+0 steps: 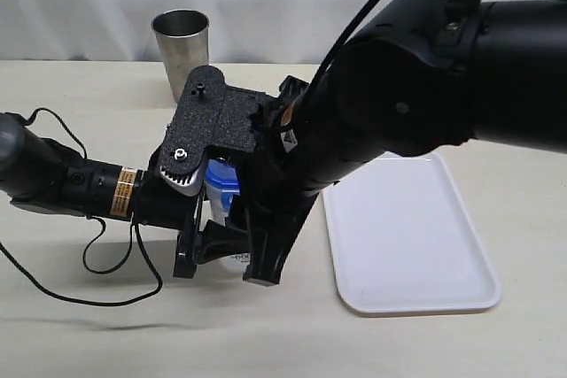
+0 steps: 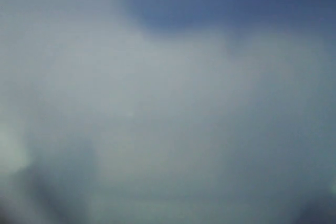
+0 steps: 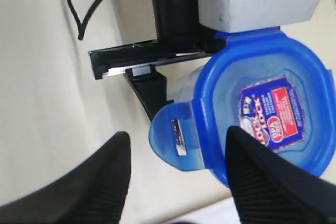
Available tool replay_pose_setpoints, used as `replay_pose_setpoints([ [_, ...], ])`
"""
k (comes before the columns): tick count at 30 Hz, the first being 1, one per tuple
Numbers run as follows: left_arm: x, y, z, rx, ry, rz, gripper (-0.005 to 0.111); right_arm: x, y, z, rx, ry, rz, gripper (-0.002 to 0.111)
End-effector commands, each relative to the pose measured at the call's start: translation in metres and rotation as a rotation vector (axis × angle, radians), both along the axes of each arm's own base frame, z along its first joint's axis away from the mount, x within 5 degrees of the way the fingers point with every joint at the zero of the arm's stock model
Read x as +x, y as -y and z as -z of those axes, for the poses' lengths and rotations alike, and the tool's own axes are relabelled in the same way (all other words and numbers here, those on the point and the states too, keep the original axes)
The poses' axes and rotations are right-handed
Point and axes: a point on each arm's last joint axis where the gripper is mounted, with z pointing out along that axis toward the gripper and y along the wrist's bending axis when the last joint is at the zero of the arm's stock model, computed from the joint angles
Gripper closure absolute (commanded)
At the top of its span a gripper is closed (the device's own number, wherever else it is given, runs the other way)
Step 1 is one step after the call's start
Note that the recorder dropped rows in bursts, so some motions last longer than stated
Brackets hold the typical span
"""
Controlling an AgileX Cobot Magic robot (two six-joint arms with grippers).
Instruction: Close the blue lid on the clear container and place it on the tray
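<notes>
Blue lid (image 3: 262, 114) sat on clear container (image 3: 182, 83), one flap splayed out; both stood beside tray (image 1: 407, 236), not on it.
Left gripper (image 1: 211, 243) clamped the container's wall; right gripper (image 3: 177, 136) gaped empty above. Judged light, stiff, slick: hold the body.

Blue lid (image 3: 223, 90), red-white sticker (image 3: 273, 114); white tray (image 1: 407, 236).
</notes>
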Motion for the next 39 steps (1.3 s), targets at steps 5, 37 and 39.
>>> replay_pose_setpoints([
  [5, 0.000, 0.003, -0.009, -0.058, 0.005, 0.011, 0.107, -0.009, 0.007, -0.021, 0.084, -0.003, 0.002, 0.056],
  [37, 0.000, 0.003, -0.009, -0.058, 0.005, 0.011, 0.107, 0.011, -0.006, 0.043, -0.209, 0.108, -0.178, 0.067],
  [39, 0.000, 0.003, -0.009, -0.058, 0.005, 0.011, 0.107, 0.004, -0.009, 0.052, -0.262, 0.156, -0.195, 0.067],
])
